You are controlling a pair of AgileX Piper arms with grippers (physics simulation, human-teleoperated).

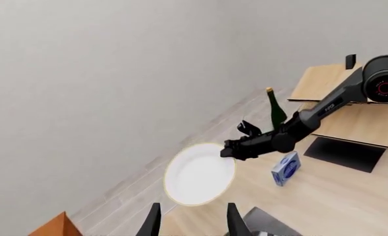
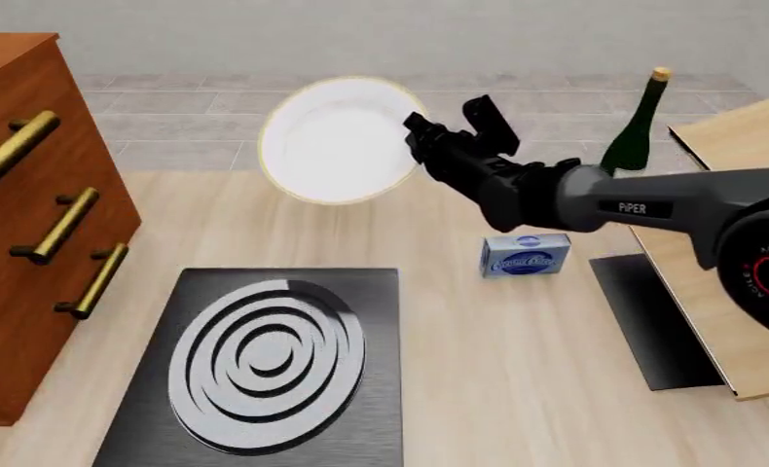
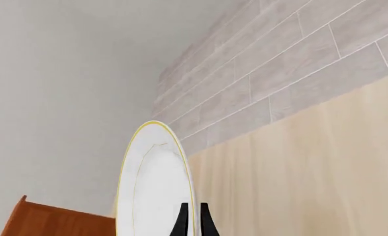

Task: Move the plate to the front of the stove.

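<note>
My right gripper (image 2: 418, 128) is shut on the right rim of the white plate (image 2: 337, 139), which has a thin gold edge. It holds the plate tilted up off the table, at the far side. In the right wrist view the plate (image 3: 151, 187) shows nearly edge-on, its rim pinched between the two fingers (image 3: 192, 219). The stove (image 2: 274, 360), a black slab with grey rings, lies near the front left, well short of the plate. In the left wrist view my left gripper (image 1: 192, 209) is open and empty, looking at the plate (image 1: 197, 174) and the right gripper (image 1: 230, 150).
A brown drawer cabinet (image 2: 34, 214) with brass handles stands at the left. To the right are a green bottle (image 2: 638, 122), a small blue box (image 2: 525, 255), a plain black mat (image 2: 651, 321) and a raised wooden board (image 2: 749, 243).
</note>
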